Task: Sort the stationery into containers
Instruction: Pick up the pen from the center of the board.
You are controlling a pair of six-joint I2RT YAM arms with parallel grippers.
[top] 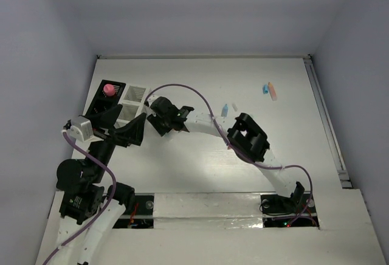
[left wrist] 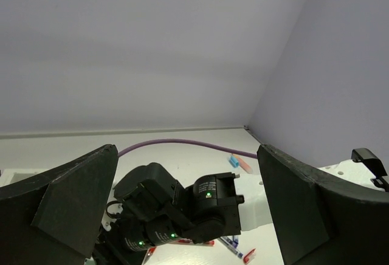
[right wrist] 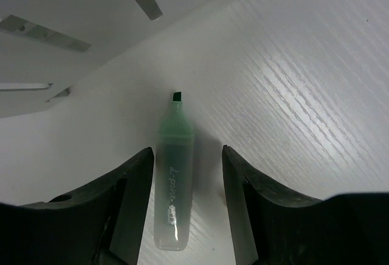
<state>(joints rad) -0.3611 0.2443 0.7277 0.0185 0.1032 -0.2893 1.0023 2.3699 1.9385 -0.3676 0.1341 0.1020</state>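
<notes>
A mint green highlighter (right wrist: 173,180) lies flat on the white table between the fingers of my right gripper (right wrist: 185,151). The jaws are open, the left finger close against it and the right finger apart. In the top view my right gripper (top: 157,108) is low beside the white slatted box (top: 135,102), and the highlighter is hidden under it. The black slotted box (top: 100,102) holds a pink-topped piece (top: 109,89). My left gripper (top: 124,125) is wide open and empty just in front of the boxes. Its fingers (left wrist: 73,192) frame the right arm's wrist (left wrist: 182,210).
Blue and orange bits (top: 269,90) lie at the far right, also in the left wrist view (left wrist: 240,163). Two pale blue bits (top: 227,109) lie mid-table. Blue and red pens (left wrist: 234,247) lie under the right arm. A purple cable (top: 200,95) arcs over the table.
</notes>
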